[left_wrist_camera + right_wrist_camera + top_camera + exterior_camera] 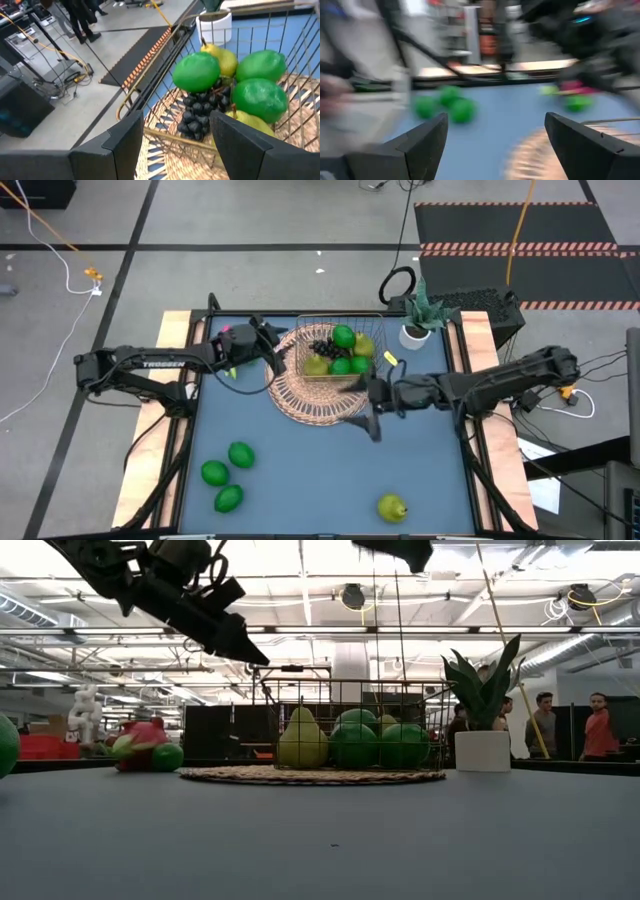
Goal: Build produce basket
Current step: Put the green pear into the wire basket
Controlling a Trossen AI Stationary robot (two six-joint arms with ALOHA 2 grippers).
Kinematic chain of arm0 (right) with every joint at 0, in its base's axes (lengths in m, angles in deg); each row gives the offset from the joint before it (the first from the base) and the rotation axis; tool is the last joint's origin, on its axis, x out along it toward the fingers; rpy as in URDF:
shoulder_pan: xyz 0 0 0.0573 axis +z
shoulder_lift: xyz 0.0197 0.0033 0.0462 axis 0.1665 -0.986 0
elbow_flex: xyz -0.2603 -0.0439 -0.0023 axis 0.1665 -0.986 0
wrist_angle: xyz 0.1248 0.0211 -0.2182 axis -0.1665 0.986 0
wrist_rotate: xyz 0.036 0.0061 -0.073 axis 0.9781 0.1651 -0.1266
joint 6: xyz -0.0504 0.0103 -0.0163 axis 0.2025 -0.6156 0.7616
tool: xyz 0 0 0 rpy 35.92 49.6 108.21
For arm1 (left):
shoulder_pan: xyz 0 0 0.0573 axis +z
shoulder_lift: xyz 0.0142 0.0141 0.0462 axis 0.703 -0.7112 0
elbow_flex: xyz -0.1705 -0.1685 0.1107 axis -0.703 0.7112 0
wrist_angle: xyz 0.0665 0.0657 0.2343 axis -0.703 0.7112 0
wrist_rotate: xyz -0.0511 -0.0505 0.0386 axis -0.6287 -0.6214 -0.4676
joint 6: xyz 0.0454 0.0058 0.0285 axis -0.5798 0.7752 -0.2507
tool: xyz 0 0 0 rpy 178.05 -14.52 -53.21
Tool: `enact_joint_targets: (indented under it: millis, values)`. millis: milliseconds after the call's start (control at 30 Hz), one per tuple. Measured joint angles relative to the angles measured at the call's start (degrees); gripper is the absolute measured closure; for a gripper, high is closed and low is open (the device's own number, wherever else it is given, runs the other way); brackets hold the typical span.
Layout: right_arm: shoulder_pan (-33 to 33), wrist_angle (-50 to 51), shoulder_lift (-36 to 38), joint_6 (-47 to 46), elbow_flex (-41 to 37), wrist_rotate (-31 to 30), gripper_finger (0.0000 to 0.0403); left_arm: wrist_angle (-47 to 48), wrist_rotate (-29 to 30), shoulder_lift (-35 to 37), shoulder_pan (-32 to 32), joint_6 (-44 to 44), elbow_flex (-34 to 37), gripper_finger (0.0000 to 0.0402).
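Note:
The copper wire basket [330, 319] stands on a round woven mat [310, 402] at the table's far middle. It holds a dark grape bunch [200, 112], three limes [196, 71] and pears [301, 739]. My left gripper [272, 348] hovers open at the basket's left rim, above the table; in its wrist view [175, 125] the grapes show between the fingers. My right gripper [372, 395] is open and empty over the mat's right edge. Three more limes [228, 474] lie near the table's near left corner, and a pear [392, 507] lies near the near edge. The pink dragon fruit [140, 745] lies left of the mat.
A potted green plant in a white pot [417, 325] stands right of the basket, at the far edge. Wooden rails [175, 330] run along the table's left and right sides. Bare blue table lies between the mat and the near edge. People stand in the room beyond [598, 725].

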Motion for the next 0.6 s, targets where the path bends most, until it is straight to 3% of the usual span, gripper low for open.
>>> enact_joint_targets:
  millis: [100, 333, 500, 600]
  values:
    - [2.97, 0.72, 0.63, -9.96, -2.21, 2.46, 0.0079, -0.85, -0.85, 0.34, -0.36, 0.5, 0.0, 0.017]
    - [16.62, 15.59, 1.44, -30.7, -3.74, 4.38, 0.0105, -0.87, -1.5, 1.64, -2.68, 0.38, 0.0, 0.017]
    - [26.81, 15.14, 1.03, -33.09, -3.74, -4.64, 0.0127, -2.97, -1.46, 1.29, -3.61, -0.78, 0.0, 0.017]
    - [31.67, 16.15, 0.7, -39.64, -3.72, -5.87, 0.0137, -3.13, -1.51, 1.57, -3.71, -0.91, 0.0, 0.017]
